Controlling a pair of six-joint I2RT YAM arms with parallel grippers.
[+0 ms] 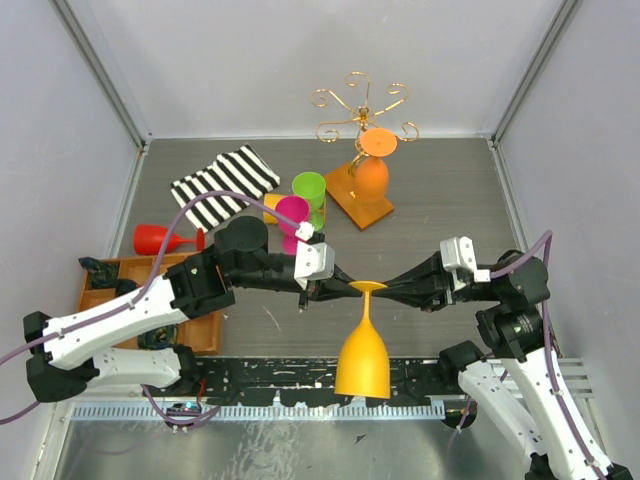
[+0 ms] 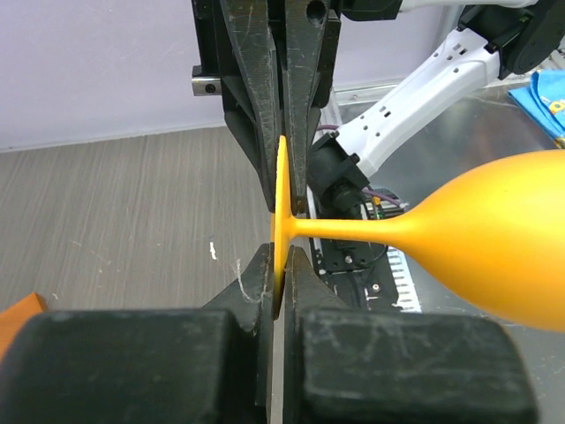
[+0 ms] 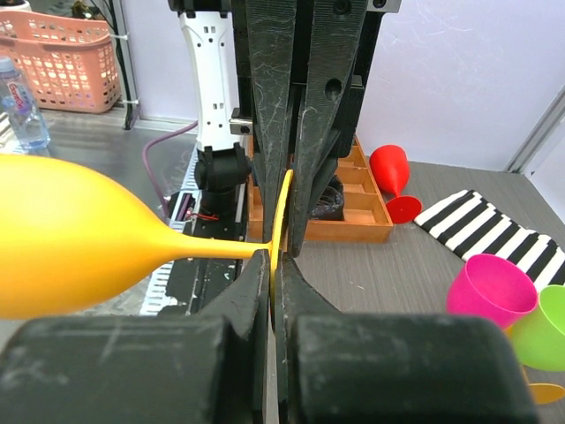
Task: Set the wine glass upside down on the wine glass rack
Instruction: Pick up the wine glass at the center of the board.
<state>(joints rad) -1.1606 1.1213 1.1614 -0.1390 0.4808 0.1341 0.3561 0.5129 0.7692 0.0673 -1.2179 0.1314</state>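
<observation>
Both claws meet over the tabletop [image 1: 440, 200], each pinched shut on the foot disc of the yellow wine glass [image 1: 362, 360]: left claw [image 1: 342, 288] from one side, right claw [image 1: 392, 290] from the other. The glass is held aloft, stem roughly level, bowl toward the arm bases, well apart from the wine glass rack [image 1: 362, 105] at the back.

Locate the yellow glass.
Top view, centre: the yellow glass is held sideways in the air, foot pinched between the left jaws and right jaws, bowl toward the near edge.
</observation>
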